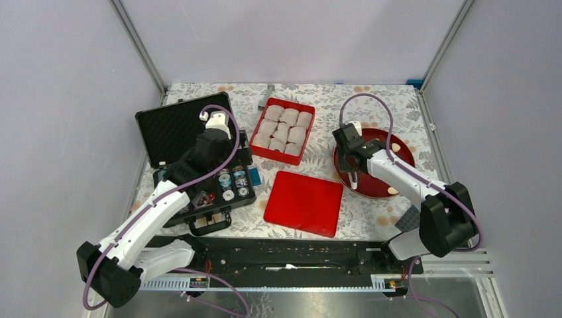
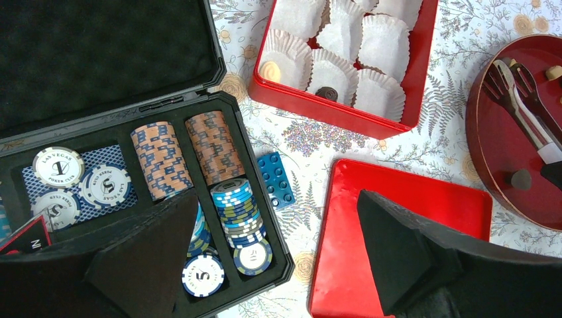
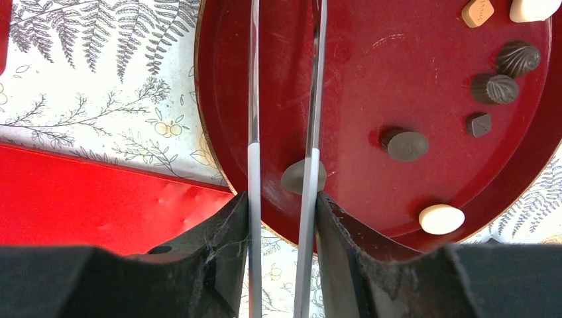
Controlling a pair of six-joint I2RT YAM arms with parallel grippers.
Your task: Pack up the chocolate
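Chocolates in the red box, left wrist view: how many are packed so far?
2. A pale one lies in the corner cup nearest the case; a dark one at the edge of the next cup. Other cups are partly hidden, so maybe more.

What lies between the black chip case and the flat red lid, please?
A small blue studded brick, close beside the chip case and apart from the red lid; the left wrist view shows it clearly.

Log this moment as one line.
right gripper: part open around tongs over round plate | left gripper: open by poker case | red box: two chocolates in cups | loose chocolates: on round plate
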